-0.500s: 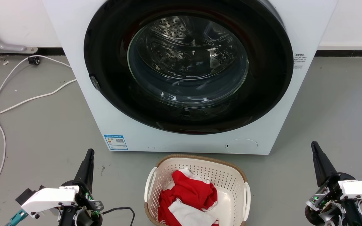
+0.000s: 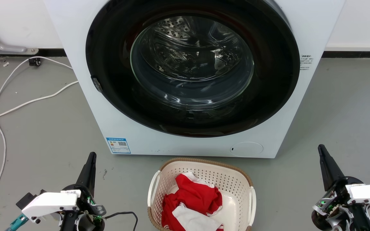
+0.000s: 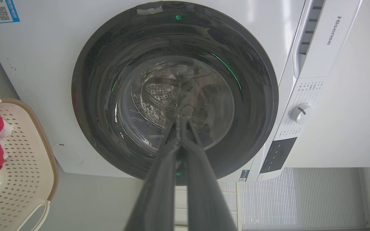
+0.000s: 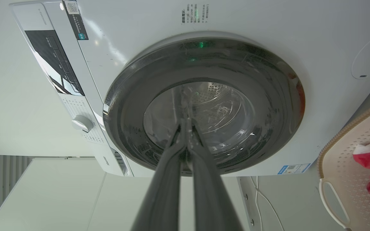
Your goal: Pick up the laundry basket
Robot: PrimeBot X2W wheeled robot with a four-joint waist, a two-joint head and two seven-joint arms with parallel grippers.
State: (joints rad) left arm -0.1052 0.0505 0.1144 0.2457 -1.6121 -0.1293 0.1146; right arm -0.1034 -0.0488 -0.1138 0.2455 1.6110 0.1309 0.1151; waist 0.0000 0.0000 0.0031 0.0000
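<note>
Head view: laundry basket (image 2: pixel 226 179) on the floor (image 2: pixel 43 128) just in front of the washing machine (image 2: pixel 185 146), red-and-white clothes (image 2: pixel 193 195) inside. Left gripper (image 2: pixel 92 155) and right gripper (image 2: pixel 320 148) sit either side, clear of it, fingers pressed together.

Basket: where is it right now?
In the head view the basket sits on the floor at bottom centre, just before the washer, between the left end effector and the right end effector.

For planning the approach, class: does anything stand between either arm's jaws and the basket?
Nothing solid. Bare floor lies between the basket and each arm's shut jaws; a thin black cable loops low beside the left arm, short of the basket's handle.
</note>
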